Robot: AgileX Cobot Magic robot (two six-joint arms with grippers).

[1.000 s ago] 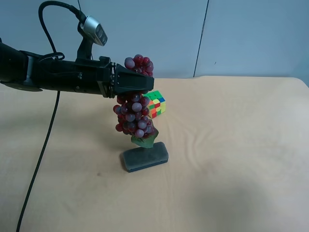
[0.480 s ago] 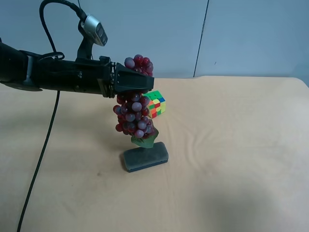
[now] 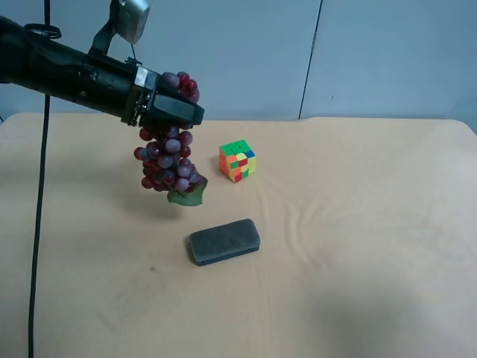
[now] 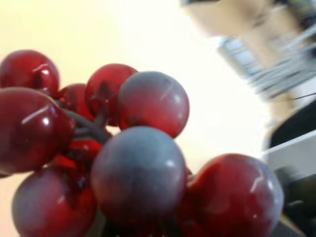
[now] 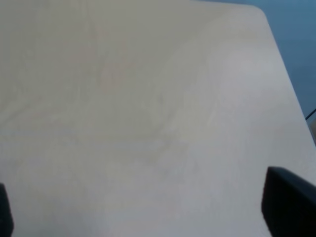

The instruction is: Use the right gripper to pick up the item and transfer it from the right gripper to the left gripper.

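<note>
The arm at the exterior high view's left, with a silver-grey box (image 3: 130,15) on top, is my left arm. Its gripper (image 3: 179,112) is shut on the upper part of the bunch of dark red and purplish grapes (image 3: 165,160). The bunch hangs in the air above the table, its green leaf (image 3: 186,196) at the bottom. The left wrist view is filled by the grapes (image 4: 138,173) close up. My right gripper (image 5: 145,210) is open and empty over bare table, with one dark fingertip (image 5: 289,207) at each side edge. It is out of the exterior high view.
A multicoloured puzzle cube (image 3: 237,160) stands on the tan table (image 3: 358,224) to the right of the hanging grapes. A dark grey-green oblong case (image 3: 223,241) lies nearer the front, below and to the right of the leaf. A blue wall stands behind the table.
My left arm has swung toward the exterior high view's left, carrying the grapes away from above the case. The cube is now unobstructed.
</note>
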